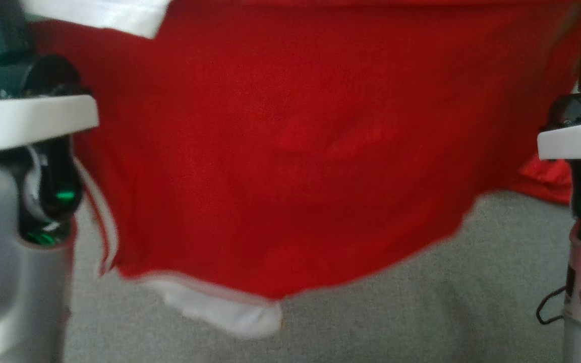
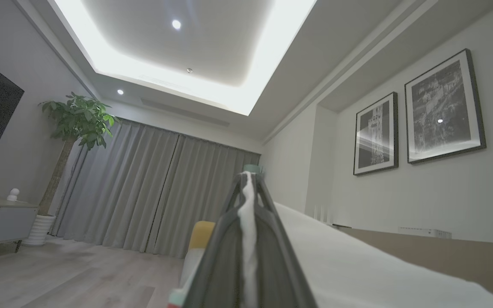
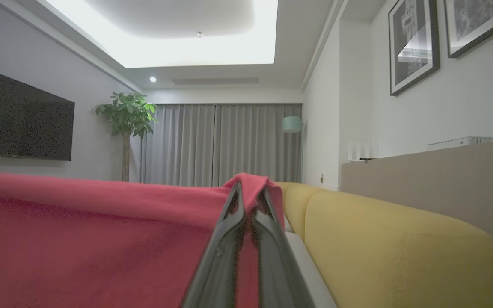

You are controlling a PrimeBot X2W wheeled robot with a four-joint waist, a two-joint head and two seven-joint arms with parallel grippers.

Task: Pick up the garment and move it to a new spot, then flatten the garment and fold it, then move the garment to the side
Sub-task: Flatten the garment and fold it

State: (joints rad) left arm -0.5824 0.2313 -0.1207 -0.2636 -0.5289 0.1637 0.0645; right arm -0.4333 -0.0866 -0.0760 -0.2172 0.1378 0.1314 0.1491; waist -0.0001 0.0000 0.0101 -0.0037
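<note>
The left gripper (image 2: 250, 184) is clamped tight on a white strip (image 2: 248, 222) of the red garment (image 1: 290, 151), and the cloth runs down between its dark fingers (image 2: 225, 239). The right gripper (image 3: 250, 194) is pinched shut on a red fold (image 3: 253, 182). The garment hangs spread between both arms above the grey surface (image 1: 421, 312), its white-trimmed hem (image 1: 220, 307) lowest.

The head view is blurry, and the red garment (image 1: 290, 151) looks smeared at its edges. The wrist views are sharper but dim. A big ceiling light (image 2: 165, 81) glows very white. It shines on the framed pictures (image 2: 443, 107). Walls bend near the edges.
</note>
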